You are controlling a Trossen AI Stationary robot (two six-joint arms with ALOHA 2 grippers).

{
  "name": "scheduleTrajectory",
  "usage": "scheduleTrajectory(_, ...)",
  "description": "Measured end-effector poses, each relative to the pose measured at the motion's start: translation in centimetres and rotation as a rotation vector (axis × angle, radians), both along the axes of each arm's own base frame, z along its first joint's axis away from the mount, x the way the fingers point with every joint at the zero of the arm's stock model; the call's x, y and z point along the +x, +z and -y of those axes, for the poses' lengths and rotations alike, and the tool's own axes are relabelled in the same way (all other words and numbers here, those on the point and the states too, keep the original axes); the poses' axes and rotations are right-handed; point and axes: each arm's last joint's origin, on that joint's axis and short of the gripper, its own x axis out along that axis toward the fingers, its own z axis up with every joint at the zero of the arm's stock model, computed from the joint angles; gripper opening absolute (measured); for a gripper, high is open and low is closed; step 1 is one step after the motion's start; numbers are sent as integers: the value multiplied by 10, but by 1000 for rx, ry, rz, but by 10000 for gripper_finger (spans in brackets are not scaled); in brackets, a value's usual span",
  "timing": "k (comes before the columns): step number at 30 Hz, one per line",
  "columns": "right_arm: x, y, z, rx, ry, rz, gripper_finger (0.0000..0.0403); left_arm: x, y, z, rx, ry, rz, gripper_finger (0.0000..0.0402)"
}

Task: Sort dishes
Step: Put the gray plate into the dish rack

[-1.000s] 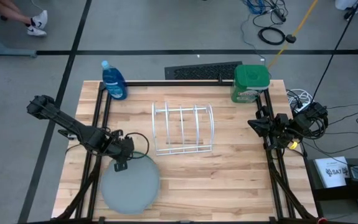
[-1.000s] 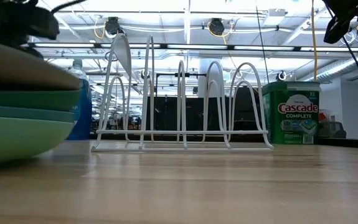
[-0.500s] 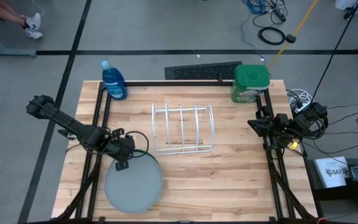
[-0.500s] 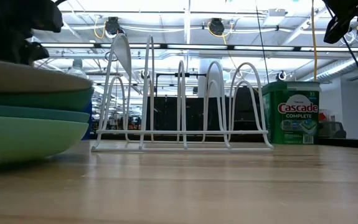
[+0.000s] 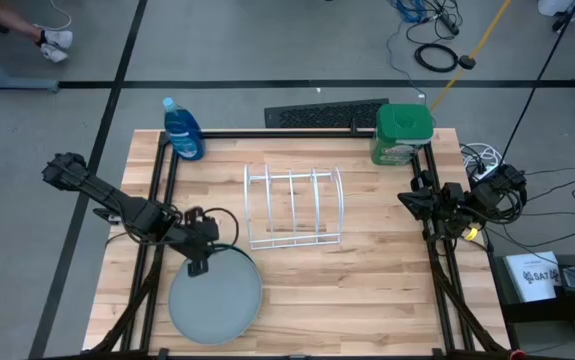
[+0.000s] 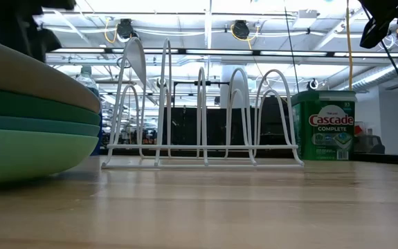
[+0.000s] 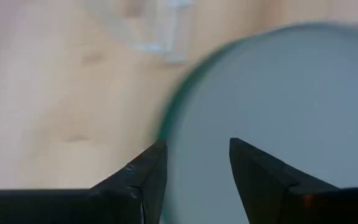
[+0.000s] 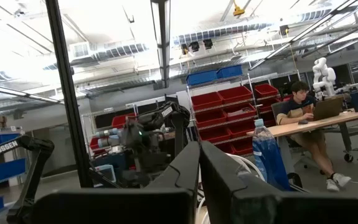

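Observation:
The dishes form one stack (image 5: 215,297) at the table's near left, with the grey plate (image 7: 278,99) on top. The low view shows the dark green plate (image 6: 39,109), the teal plate (image 6: 32,124) and the light green plate (image 6: 25,149) beneath it; the light green one rests on the wood. My left gripper (image 5: 200,262) is open just above the stack's far-left rim (image 7: 166,124), one finger over the plate and one over the table. My right gripper (image 5: 429,208) is shut and raised at the table's right edge.
A white wire rack (image 5: 293,208) stands mid-table, just beyond the stack. A blue bottle (image 5: 183,130) stands at the far left corner and a green detergent tub (image 5: 403,133) at the far right. Bare wood lies on the near right.
My left gripper has opened and let go of the grey plate. The plate has shifted slightly toward the table's right edge and now lies on the stack. The gripper has stayed at the plate's far-left rim.

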Motion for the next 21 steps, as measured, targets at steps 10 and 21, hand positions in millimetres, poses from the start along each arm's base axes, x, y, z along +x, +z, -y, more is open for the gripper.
scheduleTrajectory(10, 1, -1, 0, -7, -1, -11, 11, 23, 1, 66, -314, -277, 181, 173)
scheduleTrajectory(21, 1, -2, -1, -12, 0, -19, 11, 38, -37, 113, -391, -293, 38, 173)
